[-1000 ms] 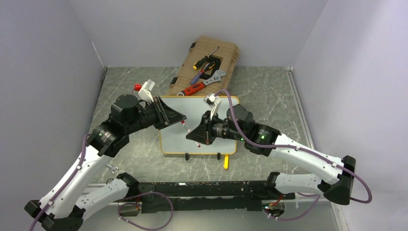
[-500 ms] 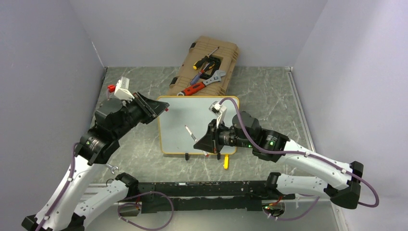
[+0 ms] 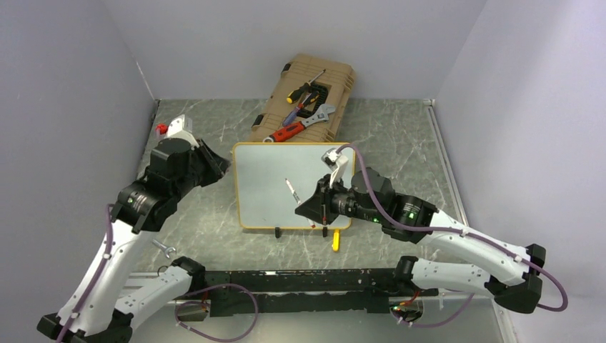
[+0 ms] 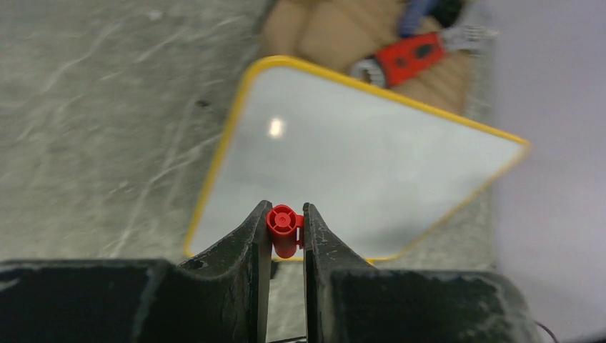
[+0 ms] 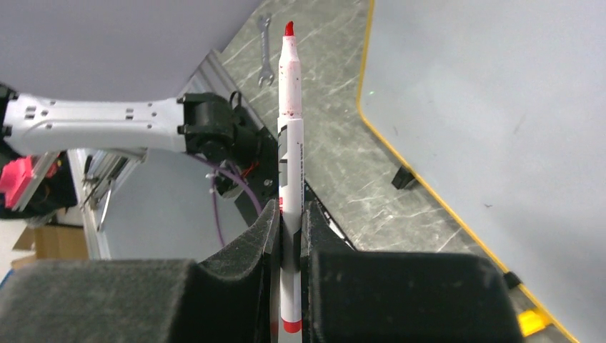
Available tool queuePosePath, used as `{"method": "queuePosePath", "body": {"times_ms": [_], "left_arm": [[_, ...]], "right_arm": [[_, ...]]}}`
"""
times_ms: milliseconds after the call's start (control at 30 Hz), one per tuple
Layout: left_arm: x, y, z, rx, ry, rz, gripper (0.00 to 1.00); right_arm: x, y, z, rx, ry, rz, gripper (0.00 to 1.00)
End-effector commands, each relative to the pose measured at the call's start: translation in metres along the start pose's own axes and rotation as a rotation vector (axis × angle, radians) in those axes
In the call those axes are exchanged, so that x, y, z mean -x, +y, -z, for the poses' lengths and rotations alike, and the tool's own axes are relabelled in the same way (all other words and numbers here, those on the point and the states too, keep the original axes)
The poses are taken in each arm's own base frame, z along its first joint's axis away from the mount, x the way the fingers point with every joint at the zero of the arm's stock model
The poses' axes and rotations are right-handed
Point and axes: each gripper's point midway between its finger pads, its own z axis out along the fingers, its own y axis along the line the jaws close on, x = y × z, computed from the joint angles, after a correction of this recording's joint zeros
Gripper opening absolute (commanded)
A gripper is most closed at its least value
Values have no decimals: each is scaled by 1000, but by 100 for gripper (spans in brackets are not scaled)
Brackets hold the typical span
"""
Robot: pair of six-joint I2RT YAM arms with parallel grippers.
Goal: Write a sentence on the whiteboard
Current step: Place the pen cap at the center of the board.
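Top external view: left end effector [image 4: 286,211] just off whiteboard's left edge, clamped on red cap [image 4: 284,227]. Whiteboard [image 3: 264,179] flat at centre of desk [image 3: 400,136], blank. Likely light and thin, may slide under pen pressure; best steadied by yellow frame. Right end effector [image 5: 288,214] over near-right part, pinching marker [image 5: 290,136] low on barrel. Marker looks light, stiff, slick; felt tip soft. No writing visible. Board's right edge partly hidden behind right arm.

No legible text (marker [image 5: 290,164] print too blurred)
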Motion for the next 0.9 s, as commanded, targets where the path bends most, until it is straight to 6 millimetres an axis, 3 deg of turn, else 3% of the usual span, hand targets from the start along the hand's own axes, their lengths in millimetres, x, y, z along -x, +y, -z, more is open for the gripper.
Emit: {"method": "queuePosePath", "body": {"times_ms": [0,200,467,733,867], "left_arm": [[-24,70,-12,229,71,-38,0],[-71,119,-45,269,197,187,0],[-113,189,-71,459,259,299,0],[-141,216,-87,538,341,306,0],[-148,220,-93,535,362,315,1]], "right_arm": [[30,-7,15,-81,-128,-4,0],[45,-11,33,-122,-206,13,0],[52,-20,46,-175,-244,32,0],[54,-25,45,-201,-251,57,0],[54,-29,42,-222,-246,73,0]]}}
